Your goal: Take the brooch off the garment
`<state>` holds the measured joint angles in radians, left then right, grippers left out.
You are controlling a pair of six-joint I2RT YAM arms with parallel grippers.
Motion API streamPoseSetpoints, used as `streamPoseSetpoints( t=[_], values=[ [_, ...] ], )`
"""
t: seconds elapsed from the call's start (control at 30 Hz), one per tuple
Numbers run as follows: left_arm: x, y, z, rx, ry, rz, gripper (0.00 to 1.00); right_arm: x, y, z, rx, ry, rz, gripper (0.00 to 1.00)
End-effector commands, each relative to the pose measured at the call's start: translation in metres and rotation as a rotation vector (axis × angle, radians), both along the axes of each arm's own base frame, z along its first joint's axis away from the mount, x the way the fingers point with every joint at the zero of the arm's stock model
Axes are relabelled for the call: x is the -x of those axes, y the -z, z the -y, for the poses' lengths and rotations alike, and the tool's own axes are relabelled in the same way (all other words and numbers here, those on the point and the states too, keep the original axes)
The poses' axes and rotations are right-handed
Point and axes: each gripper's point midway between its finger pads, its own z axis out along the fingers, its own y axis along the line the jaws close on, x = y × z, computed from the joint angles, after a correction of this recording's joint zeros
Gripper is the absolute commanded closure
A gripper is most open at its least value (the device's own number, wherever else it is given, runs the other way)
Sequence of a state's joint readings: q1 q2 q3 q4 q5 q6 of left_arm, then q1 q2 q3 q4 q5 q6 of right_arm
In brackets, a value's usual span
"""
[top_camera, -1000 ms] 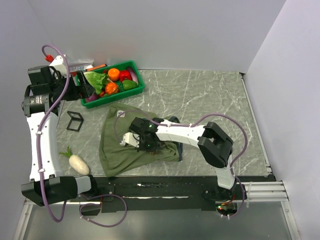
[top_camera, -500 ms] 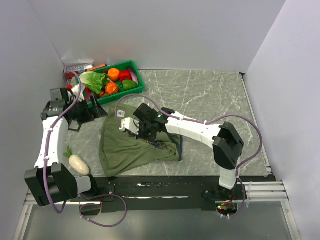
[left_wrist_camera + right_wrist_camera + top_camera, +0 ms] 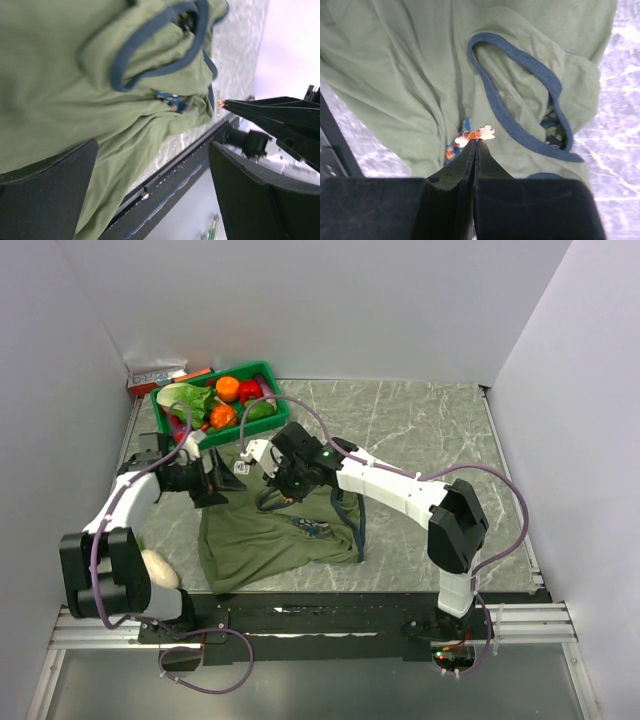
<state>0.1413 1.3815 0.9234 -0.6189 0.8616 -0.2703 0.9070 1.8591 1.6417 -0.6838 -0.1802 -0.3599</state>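
The olive-green garment point(image 3: 262, 545) lies crumpled on the marble table, its navy trim point(image 3: 520, 107) and part of its printed graphic point(image 3: 452, 150) showing. My right gripper point(image 3: 272, 496) hangs above the garment's upper part, shut on the brooch point(image 3: 475, 134), a tiny pinkish pin with an orange centre. The brooch sits at the fingertips, clear of the cloth. The left wrist view also catches the brooch point(image 3: 218, 96) edge-on at the tip of the right fingers point(image 3: 270, 112). My left gripper point(image 3: 213, 480) is wide open at the garment's upper left edge, holding nothing; its fingers point(image 3: 50, 190) frame the cloth point(image 3: 60, 75).
A green basket point(image 3: 272, 420) of toy vegetables stands at the back left, with a small box point(image 3: 155, 375) behind it. A white radish point(image 3: 160, 568) lies near the left arm's base. The black rail point(image 3: 330, 610) runs along the near edge.
My left arm swung in from the far left to the garment's upper left edge. My right gripper lifted off the cloth and moved back and left, still shut.
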Motion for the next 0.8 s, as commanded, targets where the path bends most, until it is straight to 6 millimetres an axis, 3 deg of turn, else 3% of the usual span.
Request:
streamPoseSetpoints(
  t=[0.0,0.07,0.13,0.2,0.3,0.33,0.43,0.63,0.77],
  values=[
    [-0.009,-0.004,0.031,0.051,0.109,0.019,0.02,-0.014,-0.014,-0.026,-0.095,0.087,-0.014,0.93],
    [-0.017,0.004,0.026,0.013,0.094,-0.004,0.04,-0.014,-0.011,-0.032,-0.099,0.089,-0.04,0.86],
    [-0.018,0.019,0.016,-0.022,0.074,-0.06,0.05,-0.011,0.005,-0.035,-0.073,0.09,-0.084,0.79],
    [-0.018,0.031,0.008,-0.033,0.049,-0.103,0.05,-0.01,0.011,-0.039,-0.065,0.1,-0.114,0.77],
    [-0.015,0.042,0.002,-0.021,0.027,-0.139,0.05,-0.012,0.005,-0.036,-0.068,0.102,-0.1,0.71],
    [-0.016,0.043,0.001,-0.023,0.027,-0.134,0.06,-0.013,0.002,-0.034,-0.068,0.102,-0.09,0.64],
    [-0.016,0.041,0.009,0.009,0.047,-0.127,0.07,-0.016,-0.006,-0.021,-0.063,0.107,-0.092,0.55],
    [-0.016,0.037,0.022,-0.001,0.106,-0.119,0.07,-0.02,-0.024,-0.008,-0.099,0.117,-0.154,0.46],
    [-0.013,0.049,0.023,-0.051,0.141,-0.138,0.07,-0.013,-0.027,-0.009,-0.125,0.054,-0.179,0.45]
  ],
)
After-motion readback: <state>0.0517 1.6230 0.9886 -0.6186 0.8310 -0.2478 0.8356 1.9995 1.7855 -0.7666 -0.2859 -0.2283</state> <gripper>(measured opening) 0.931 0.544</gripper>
